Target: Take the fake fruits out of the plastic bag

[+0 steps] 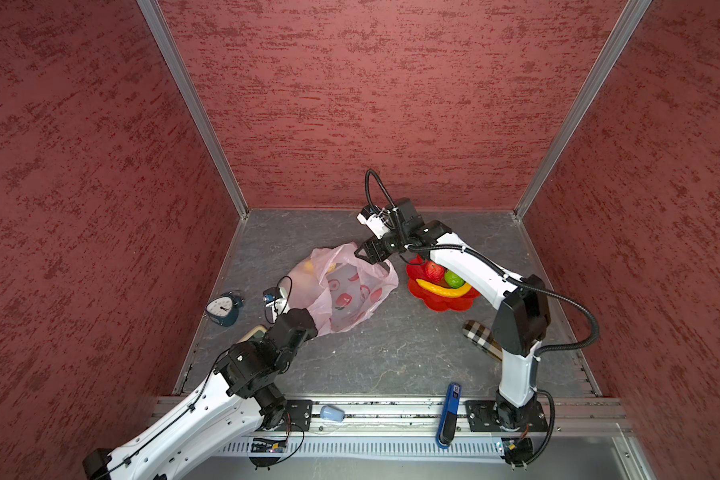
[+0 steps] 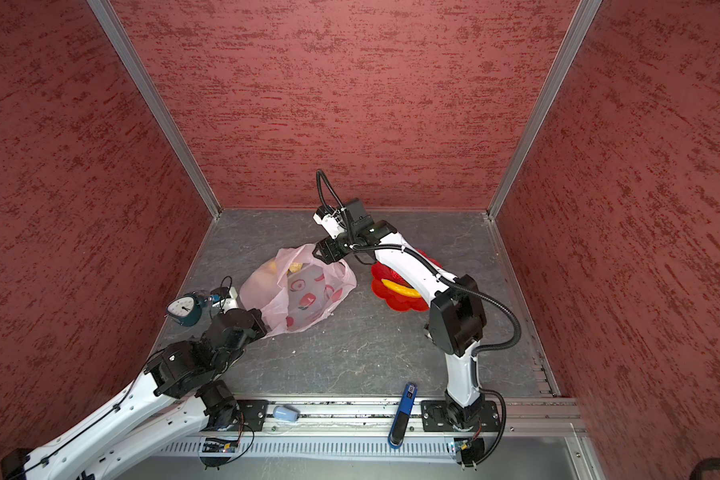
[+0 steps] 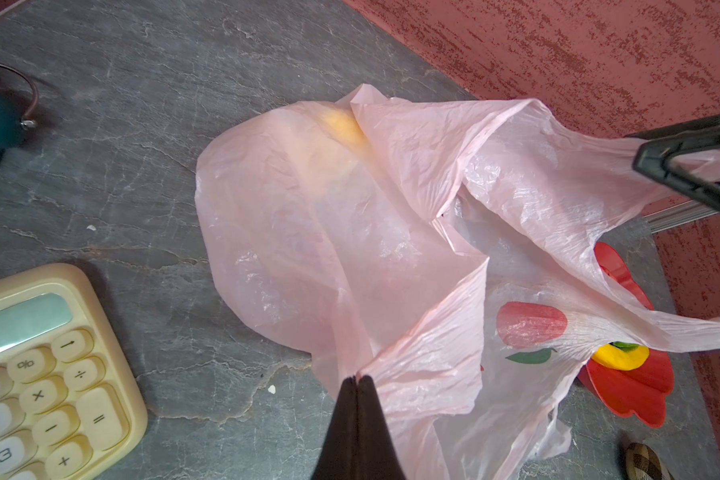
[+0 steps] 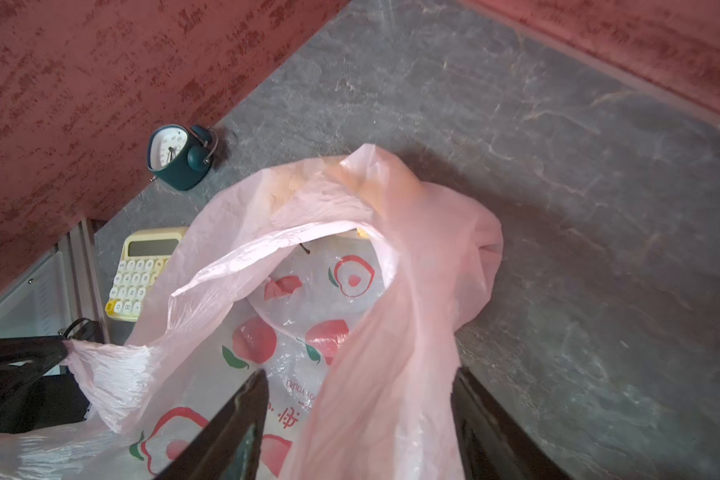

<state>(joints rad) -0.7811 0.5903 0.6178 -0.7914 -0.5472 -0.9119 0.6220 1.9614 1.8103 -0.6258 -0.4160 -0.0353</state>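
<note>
Beside bag point(image 1: 350, 299): clock point(image 1: 223, 308), calculator point(image 3: 46, 374), dish point(image 1: 441, 304); left pincer point(image 3: 356, 380) clamps bag, right pincer point(image 4: 360, 374) agape.

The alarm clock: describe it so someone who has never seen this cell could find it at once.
On the grey table inside the red-walled cell, look along the left edge, left of the pink plastic bag. The alarm clock sits there near the cream calculator. Unlike that flat keypad, it is dark teal with a white dial and twin bells.
</note>
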